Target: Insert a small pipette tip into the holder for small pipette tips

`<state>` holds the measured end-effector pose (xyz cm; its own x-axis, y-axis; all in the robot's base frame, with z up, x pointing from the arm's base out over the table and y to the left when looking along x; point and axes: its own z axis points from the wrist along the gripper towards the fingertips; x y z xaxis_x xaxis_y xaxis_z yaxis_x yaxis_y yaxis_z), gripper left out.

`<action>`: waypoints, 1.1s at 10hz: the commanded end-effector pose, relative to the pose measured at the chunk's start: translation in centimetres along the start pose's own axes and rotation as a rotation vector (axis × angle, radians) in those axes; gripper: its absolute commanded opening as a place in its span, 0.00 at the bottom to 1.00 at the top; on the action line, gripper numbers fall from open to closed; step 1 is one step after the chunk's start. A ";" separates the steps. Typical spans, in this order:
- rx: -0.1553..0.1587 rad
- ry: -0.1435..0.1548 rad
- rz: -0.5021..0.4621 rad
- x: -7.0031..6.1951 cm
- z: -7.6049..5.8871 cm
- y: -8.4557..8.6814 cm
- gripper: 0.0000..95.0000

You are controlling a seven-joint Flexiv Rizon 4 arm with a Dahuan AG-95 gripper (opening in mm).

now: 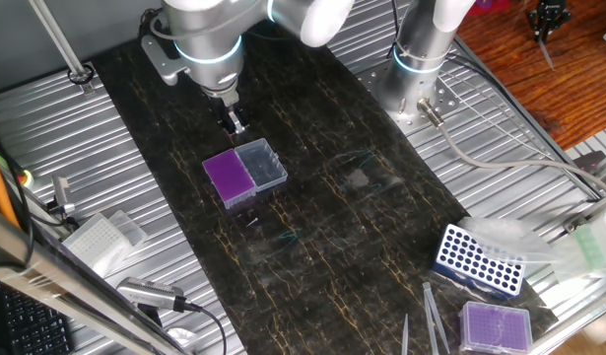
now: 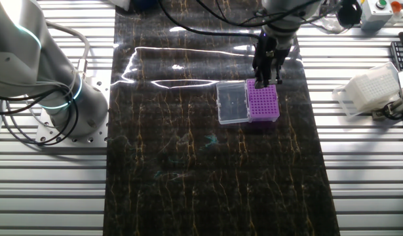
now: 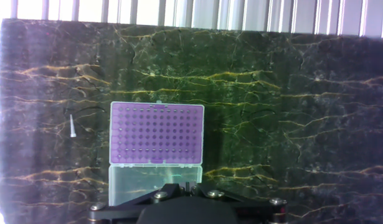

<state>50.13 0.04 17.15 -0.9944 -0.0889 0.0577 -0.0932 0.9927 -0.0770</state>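
Observation:
The holder for small pipette tips (image 3: 157, 134) lies flat on the dark mat, with its purple gridded top beside its clear lid panel (image 3: 155, 183). It also shows as the holder (image 1: 230, 177) (image 2: 263, 101) in both fixed views. A small pipette tip (image 3: 73, 126) lies on the mat just left of the purple grid in the hand view. In the fixed views a faint teal sliver (image 1: 288, 237) (image 2: 211, 139) lies on the mat; I cannot tell whether it is that tip. My gripper (image 1: 234, 123) (image 2: 267, 80) (image 3: 187, 185) hangs above the holder, closed and empty.
A blue rack with round holes (image 1: 480, 258), a lidded purple box (image 1: 497, 325) and grey tweezers (image 1: 433, 316) sit at the mat's near right end. A white tip box (image 1: 101, 237) (image 2: 368, 92) rests on the slatted table. A second arm's base (image 1: 421, 59) (image 2: 57, 92) stands beside the mat.

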 end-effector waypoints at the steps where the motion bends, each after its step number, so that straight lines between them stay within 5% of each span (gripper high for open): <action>1: -0.069 0.019 -0.064 -0.1 -1.0 0.3 0.00; 4: -0.057 0.034 -0.147 -1.5 -3.1 1.8 0.00; 8: -0.040 -0.020 -0.169 -4.4 -3.3 5.4 0.00; 11: -0.038 -0.042 -0.105 -5.2 -3.4 6.1 0.00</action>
<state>55.01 6.84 19.71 -0.9594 -0.2800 0.0329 -0.2814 0.9580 -0.0544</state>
